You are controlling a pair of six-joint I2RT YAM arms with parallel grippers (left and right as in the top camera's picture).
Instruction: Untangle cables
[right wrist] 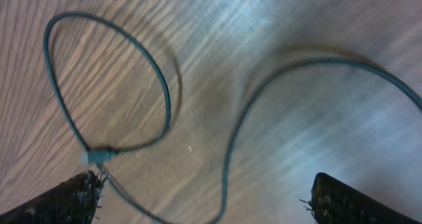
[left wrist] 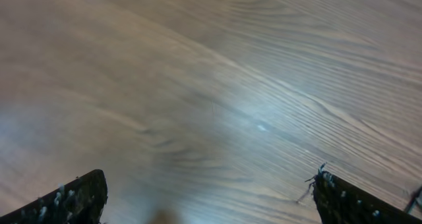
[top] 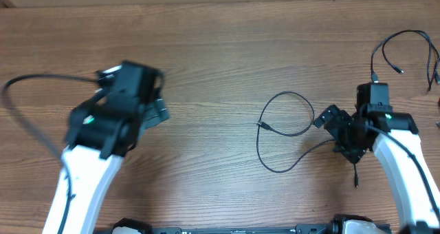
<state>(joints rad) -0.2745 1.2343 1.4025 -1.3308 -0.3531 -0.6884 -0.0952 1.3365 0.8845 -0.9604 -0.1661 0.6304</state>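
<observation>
thin black cable (top: pixel 287 93) looped on wood-grain table (top: pixel 206 41) | right gripper (right wrist: pixel 208 197) spread just beside it | left gripper (left wrist: pixel 211 197) spread, well apart

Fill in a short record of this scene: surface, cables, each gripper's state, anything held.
surface: wooden table
looped cable: lies loose on the table, curled into one loop, right of centre
second cable: far right corner, apart from the looped cable
left gripper: open, over bare wood
right gripper: open, over the looped cable, not gripping it
held: nothing
</observation>
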